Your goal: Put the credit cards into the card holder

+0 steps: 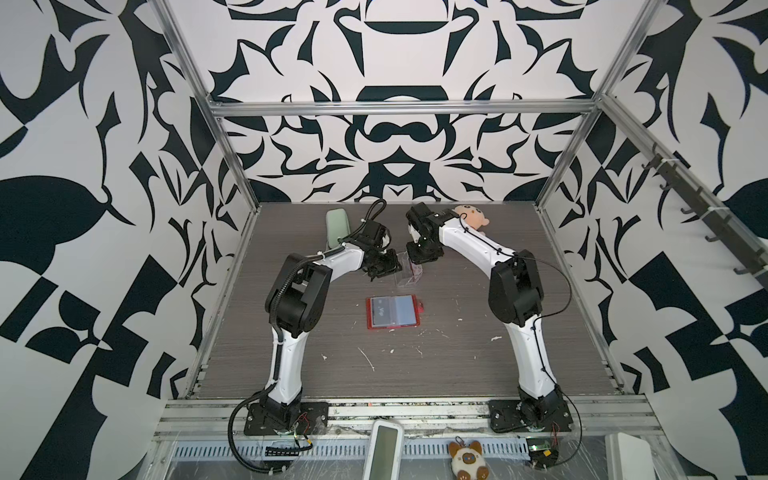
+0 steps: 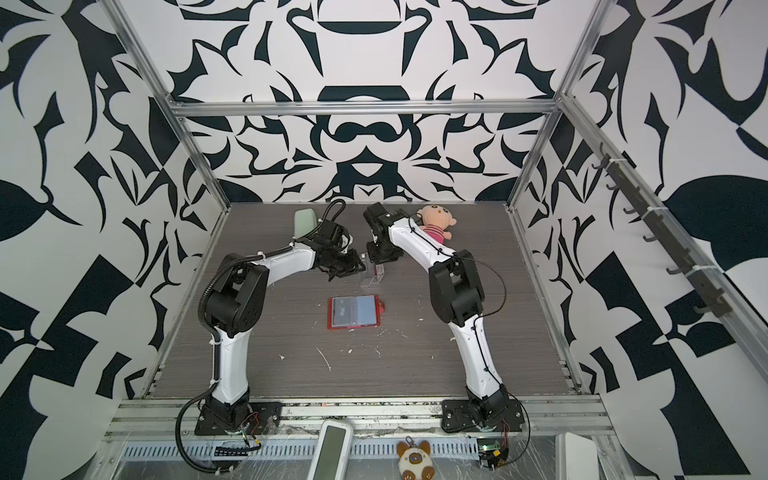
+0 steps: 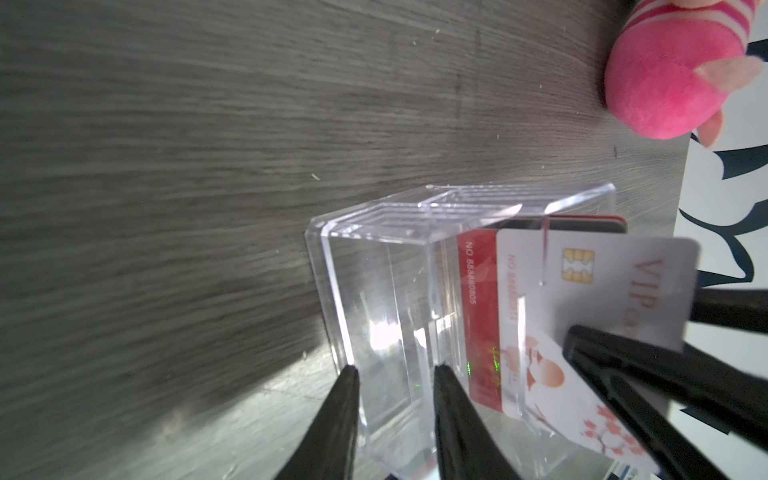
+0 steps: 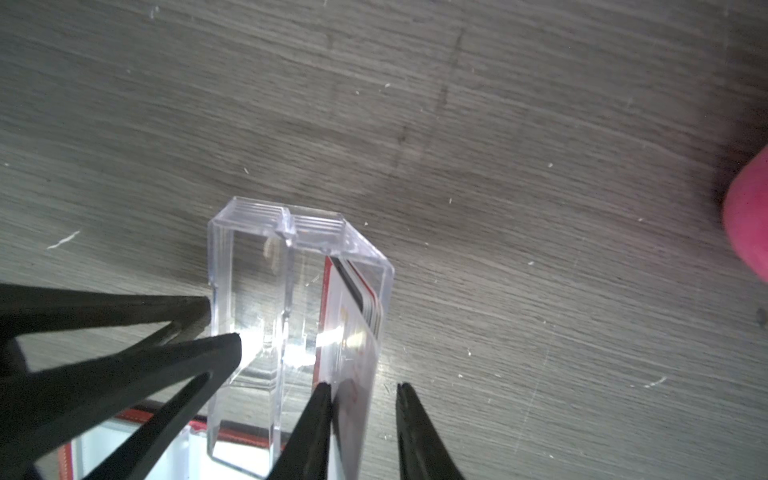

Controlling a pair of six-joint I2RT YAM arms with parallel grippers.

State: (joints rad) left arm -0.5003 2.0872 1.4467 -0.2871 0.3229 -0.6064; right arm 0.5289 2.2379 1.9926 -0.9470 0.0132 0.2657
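The red card holder (image 1: 392,311) (image 2: 353,311) lies open on the table, with a blue-grey card (image 1: 380,309) under its left sleeve. Behind it stands a clear acrylic box (image 1: 409,272) (image 3: 395,291) (image 4: 249,270) holding several credit cards, among them a white VIP card (image 3: 602,282) and a red one (image 3: 478,311). My left gripper (image 3: 399,370) (image 4: 224,325) straddles the box's side wall, one finger outside and one inside, with a gap showing. My right gripper (image 4: 363,386) stands open around the white card (image 4: 357,374), which rises from the box. One finger touches the card's face.
A pink-striped doll (image 2: 436,220) (image 3: 665,83) lies at the back right, close behind the right arm. A pale green case (image 1: 336,226) sits at the back left, behind the left wrist. Patterned walls enclose the table on three sides.
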